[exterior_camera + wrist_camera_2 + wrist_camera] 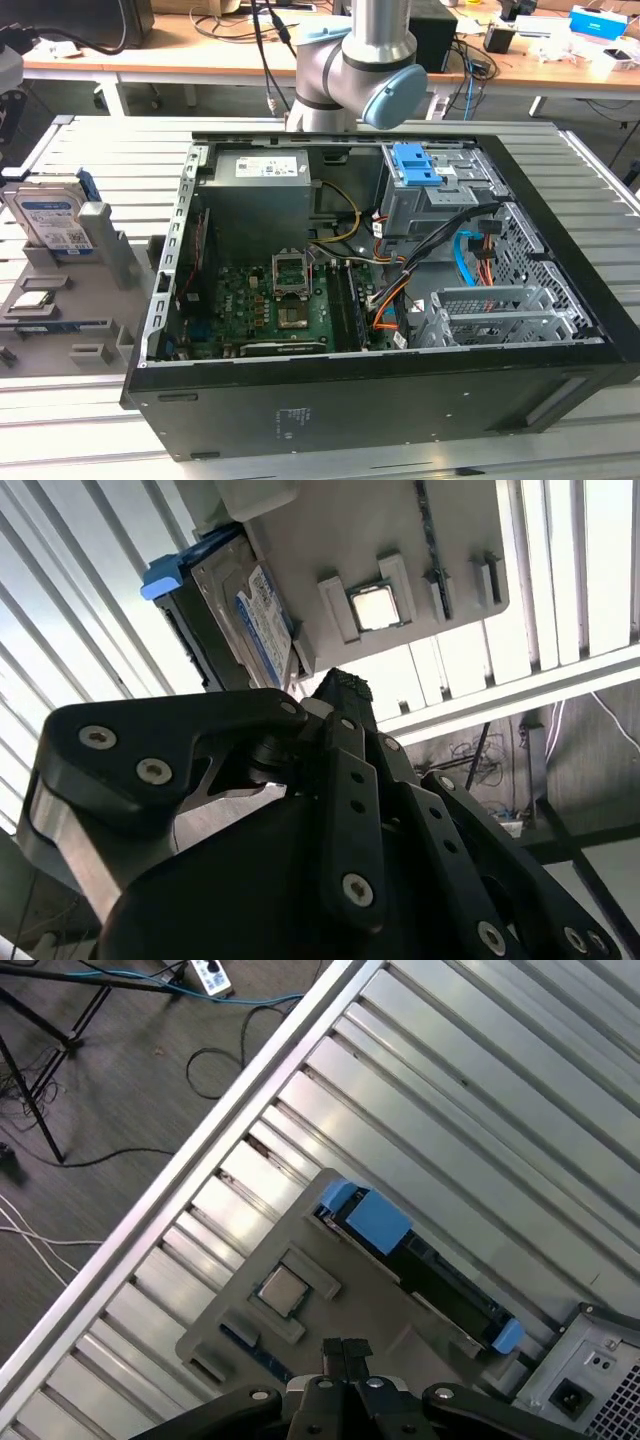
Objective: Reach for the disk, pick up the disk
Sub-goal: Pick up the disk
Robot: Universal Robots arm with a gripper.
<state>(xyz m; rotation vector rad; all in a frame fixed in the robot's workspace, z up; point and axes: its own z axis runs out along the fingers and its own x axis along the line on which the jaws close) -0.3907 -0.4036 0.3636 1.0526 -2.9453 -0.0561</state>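
In the exterior view, a flat silver metal disk (pixel 50 215) with a blue-and-white label and a bright blue plastic side rail stands on its thin edge in a grey plastic stand (pixel 105 245). The stand sits on the silver slatted metal table (pixel 80 420), at the exterior view's left, beside a big open black computer case (pixel 400 390). The disk's label side faces the camera, and its long side runs level, the same way as the table slats. The grey-and-blue robot arm (pixel 350 60) rises behind the case. In the second wrist view, the black claw (pixel 340 680) has its two fingers pressed together and holds no object. The disk (pixel 235 610) is out past the claw's tip and off to one side, apart from it and not touching. The blue rail end is the end farthest from the claw. A small square shiny chip (pixel 375 607) lies in the grey stand (pixel 400 530) close by. In the first wrist view, the claw (pixel 345 1345) is shut tight over the grey stand (pixel 360 1310), near the chip (pixel 283 1290). The disk (pixel 420 1260) shows its thin top edge. It lies along the stand's far edge, beyond the claw's tip, with one end near the case (pixel 590 1380).
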